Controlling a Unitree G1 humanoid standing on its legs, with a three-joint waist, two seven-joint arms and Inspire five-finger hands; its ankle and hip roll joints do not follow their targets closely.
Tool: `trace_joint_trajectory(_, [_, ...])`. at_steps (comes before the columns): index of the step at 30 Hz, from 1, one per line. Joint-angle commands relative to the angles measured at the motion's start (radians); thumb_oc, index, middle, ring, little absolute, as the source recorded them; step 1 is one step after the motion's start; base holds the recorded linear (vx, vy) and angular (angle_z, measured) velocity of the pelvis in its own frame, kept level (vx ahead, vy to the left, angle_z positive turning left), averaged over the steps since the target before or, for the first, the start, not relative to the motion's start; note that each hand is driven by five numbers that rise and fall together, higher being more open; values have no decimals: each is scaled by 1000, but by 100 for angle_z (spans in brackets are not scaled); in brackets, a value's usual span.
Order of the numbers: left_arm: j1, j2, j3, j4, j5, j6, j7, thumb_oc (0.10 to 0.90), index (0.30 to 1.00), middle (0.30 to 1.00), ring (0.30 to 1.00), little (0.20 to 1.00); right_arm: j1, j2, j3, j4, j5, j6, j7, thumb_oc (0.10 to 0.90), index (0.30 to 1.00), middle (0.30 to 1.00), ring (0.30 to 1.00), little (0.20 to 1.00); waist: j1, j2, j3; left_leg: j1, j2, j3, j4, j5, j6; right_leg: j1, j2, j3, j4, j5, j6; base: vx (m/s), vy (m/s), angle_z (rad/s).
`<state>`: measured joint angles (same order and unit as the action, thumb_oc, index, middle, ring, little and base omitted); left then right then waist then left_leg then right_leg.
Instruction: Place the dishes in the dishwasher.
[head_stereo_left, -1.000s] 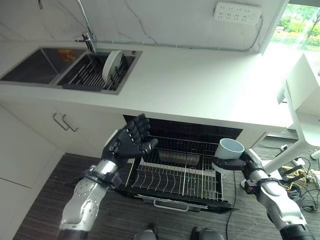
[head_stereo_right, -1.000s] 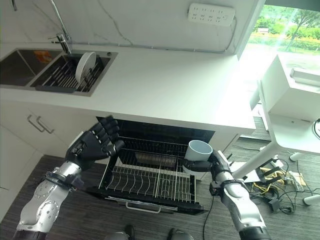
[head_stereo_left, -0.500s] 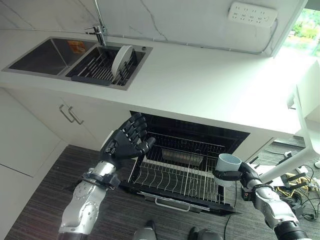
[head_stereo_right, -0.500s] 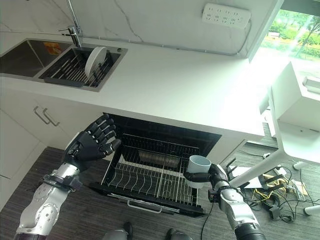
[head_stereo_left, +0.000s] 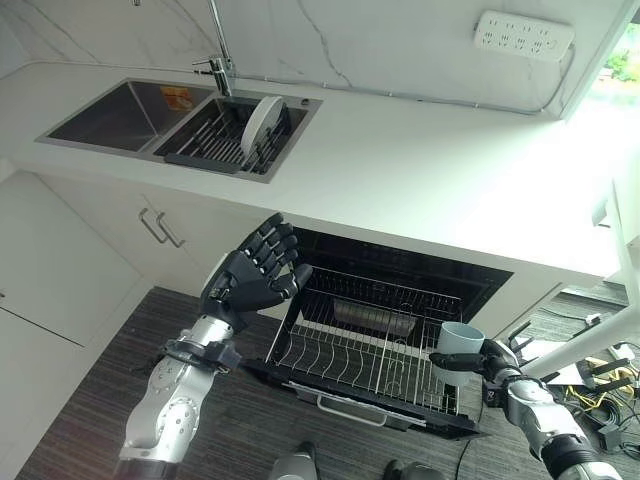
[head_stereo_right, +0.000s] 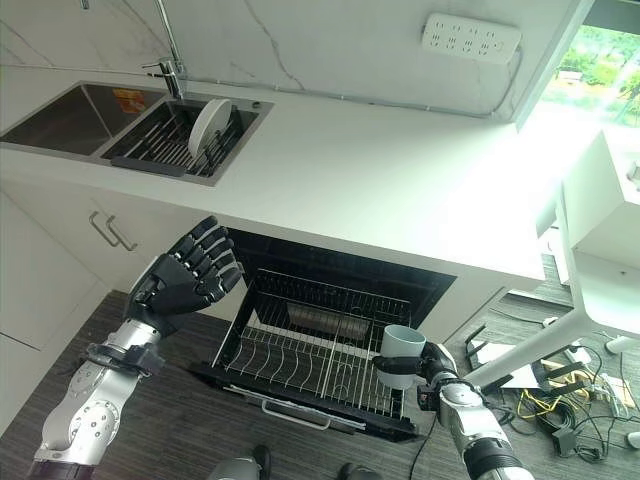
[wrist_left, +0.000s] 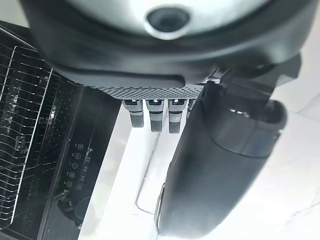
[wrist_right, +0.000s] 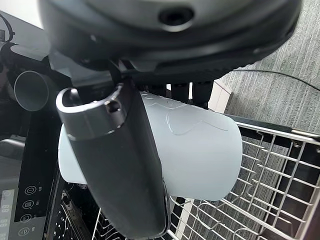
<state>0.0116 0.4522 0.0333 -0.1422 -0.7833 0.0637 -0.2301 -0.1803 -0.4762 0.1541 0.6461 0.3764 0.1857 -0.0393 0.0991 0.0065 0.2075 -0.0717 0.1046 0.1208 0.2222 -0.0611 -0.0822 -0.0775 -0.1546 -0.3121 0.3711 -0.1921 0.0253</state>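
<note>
A pale blue-white cup (head_stereo_left: 458, 350) stands upright in my right hand (head_stereo_left: 490, 362), whose fingers and thumb (wrist_right: 117, 165) wrap round the cup (wrist_right: 192, 150). It hangs over the right end of the pulled-out wire rack (head_stereo_left: 350, 355) of the open dishwasher (head_stereo_right: 330, 300) under the counter. My left hand (head_stereo_left: 250, 280) is raised at the rack's left side with fingers spread and straight, holding nothing. A white plate (head_stereo_left: 263, 120) stands on edge in the drying rack (head_stereo_left: 215, 145) of the right sink basin.
A white counter (head_stereo_left: 420, 175) runs above the dishwasher, with a double sink (head_stereo_left: 110, 110) and a tap (head_stereo_left: 220, 65) at the left. White cupboard doors with handles (head_stereo_left: 158, 228) lie left of the dishwasher. A white table leg (head_stereo_right: 520, 350) and cables stand at the right.
The camera has shifted, so the scene sits further right and lower. My right hand with the cup has sunk lower, close above the rack's right end. The left hand stays raised and spread.
</note>
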Motion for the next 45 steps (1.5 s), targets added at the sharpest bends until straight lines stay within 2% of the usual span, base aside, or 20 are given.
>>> trace_joint_trajectory(1, [-97, 27, -3, -159, -70, -133, -16, 800, 900, 900, 900, 900, -139, -30, 16, 24, 62, -121, -45, 400, 300, 300, 300, 300, 12, 2, -61, -29, 38, -17, 78, -131, -19, 36, -43, 10, -71, -9, 91, 14, -54, 0])
trace_joint_trajectory(9, [-111, 55, -17, -160, -119, -144, 4, 800, 900, 900, 900, 900, -251, -61, 26, 167, 95, -138, -63, 400, 300, 300, 300, 300, 23, 43, -32, -58, 33, -31, 78, -115, -25, 13, -54, 4, -71, 0, 88, -11, -31, 6])
trace_joint_trajectory(15, [-138, 67, -34, -156, -157, -147, 4, 800, 900, 900, 900, 900, -320, -81, 47, 227, 96, -126, -51, 400, 300, 300, 300, 300, 27, 55, -9, -75, 27, -40, 78, -107, -23, -5, -55, 6, -71, 9, 87, -29, -15, 4])
trace_joint_trajectory(17, [-149, 81, -41, -154, -163, -171, 8, 800, 900, 900, 900, 900, -354, -92, 60, 243, 100, -121, -54, 400, 300, 300, 300, 300, 29, 61, 4, -87, 24, -44, 78, -102, -23, -18, -58, 8, -71, 14, 86, -74, -2, 2])
trace_joint_trajectory(18, [-156, 85, -42, -152, -176, -181, 13, 800, 900, 900, 900, 900, -366, -95, 64, 251, 104, -122, -57, 438, 356, 356, 356, 356, 30, 64, 9, -92, 23, -46, 78, -101, -22, -23, -59, 8, -71, 16, 87, -84, 8, 2])
trace_joint_trajectory(20, [-167, 88, -43, -145, -178, -191, 13, 800, 900, 900, 900, 900, -384, -97, 70, 266, 105, -123, -61, 478, 418, 418, 418, 418, 32, 66, 15, -99, 21, -47, 78, -98, -21, -28, -60, 7, -71, 18, 86, -53, 10, 1])
trace_joint_trajectory(22, [-172, 90, -44, -145, -175, -195, 16, 800, 900, 900, 900, 900, -394, -101, 73, 280, 105, -129, -70, 580, 571, 571, 571, 571, 34, 67, 20, -104, 20, -49, 78, -95, -20, -33, -62, 6, -71, 20, 87, -37, 9, 2])
trace_joint_trajectory(23, [-172, 91, -44, -143, -176, -195, 16, 800, 900, 900, 900, 900, -394, -106, 69, 288, 106, -132, -64, 800, 900, 900, 900, 900, 35, 67, 21, -105, 19, -49, 78, -95, -20, -33, -63, 5, -71, 21, 87, 0, 0, 0])
trace_joint_trajectory(34, [-169, 96, -37, -139, -183, -199, 3, 800, 900, 900, 900, 900, -395, -115, 83, 305, 114, -122, -38, 800, 900, 900, 900, 900, 42, 57, 26, -108, 13, -57, 78, -94, -19, -33, -65, 5, -71, 22, 87, 0, 0, 0])
trace_joint_trajectory(39, [-168, 99, -34, -136, -181, -197, 0, 800, 900, 900, 900, 900, -397, -129, 96, 249, 104, -85, -49, 800, 900, 900, 900, 900, 38, 49, 30, -102, 16, -56, 78, -95, -20, -30, -61, 11, -71, 22, 87, 0, 0, 0])
trace_joint_trajectory(43, [-165, 95, -33, -138, -164, -201, -1, 800, 900, 900, 900, 900, -392, -133, 113, 158, 79, -18, -67, 800, 900, 900, 900, 900, 32, 36, 36, -102, 18, -55, 78, -98, -19, -34, -57, 19, -71, 22, 86, 0, 0, 0])
trace_joint_trajectory(45, [-158, 101, -27, -143, -164, -207, -2, 800, 900, 900, 900, 900, -382, -142, 114, 117, 77, -10, -79, 800, 900, 900, 900, 900, 29, 31, 36, -101, 20, -53, 78, -98, -18, -34, -54, 24, -71, 23, 86, 5, 3, -2])
